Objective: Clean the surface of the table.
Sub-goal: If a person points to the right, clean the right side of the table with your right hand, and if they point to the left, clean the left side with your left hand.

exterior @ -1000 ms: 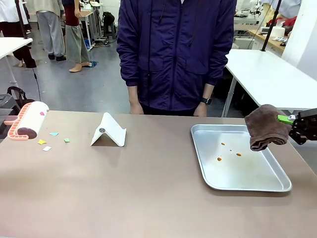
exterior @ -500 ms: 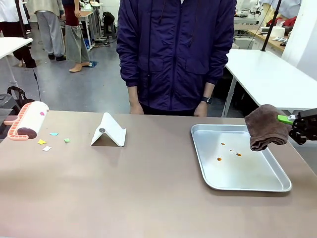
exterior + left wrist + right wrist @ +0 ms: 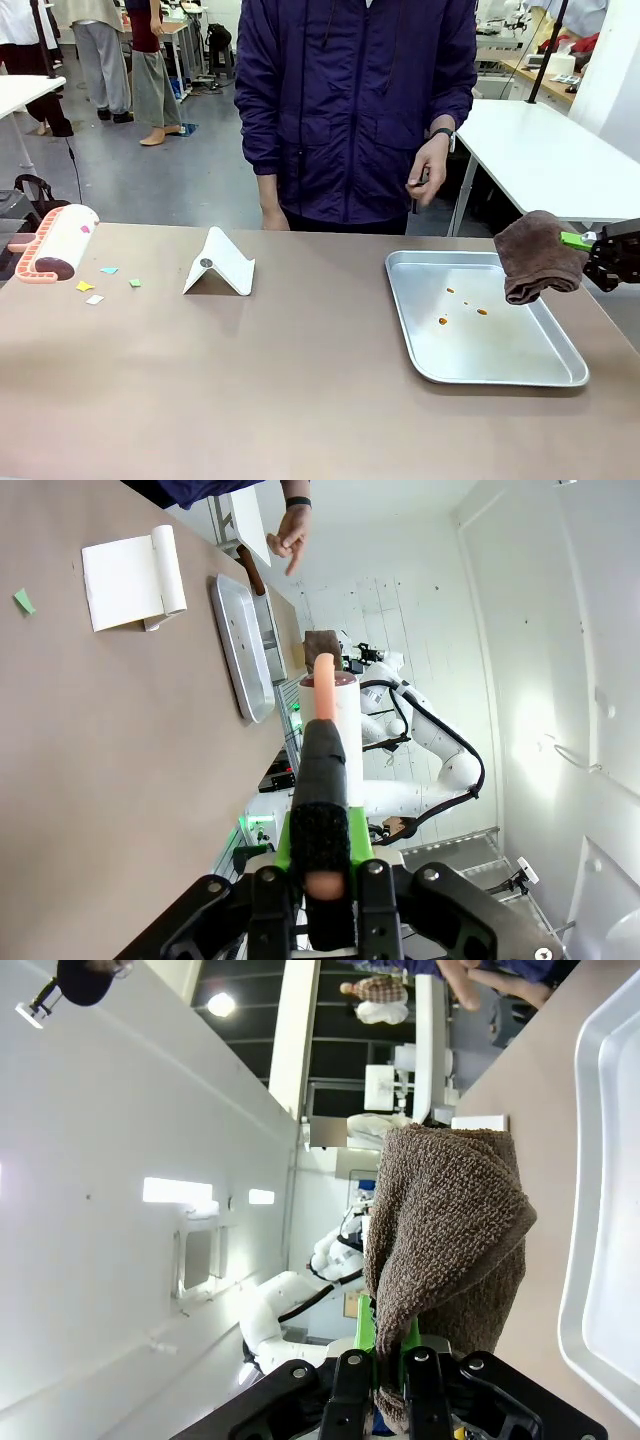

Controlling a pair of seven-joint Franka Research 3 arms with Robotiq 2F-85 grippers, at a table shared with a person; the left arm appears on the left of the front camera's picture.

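The brownish table (image 3: 300, 400) is stretching across the foreground, bearing a silver tray (image 3: 402, 310) spotted with orange at right. Over the tray's far right corner, the right gripper (image 3: 578, 241) is clamping a hanging brown towel (image 3: 535, 255). At the table's left edge, the left gripper (image 3: 320, 852) is pinching a lint roller (image 3: 62, 240) by its pink handle, near coloured paper scraps (image 3: 100, 280). Across the table, a person (image 3: 350, 100) is standing, one hand (image 3: 430, 170) raised.

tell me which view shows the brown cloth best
right wrist view: the brown cloth is large, its weave clear, pinched in the right gripper. front view shows it whole but smaller, by the tray. left wrist view: a far-off speck.
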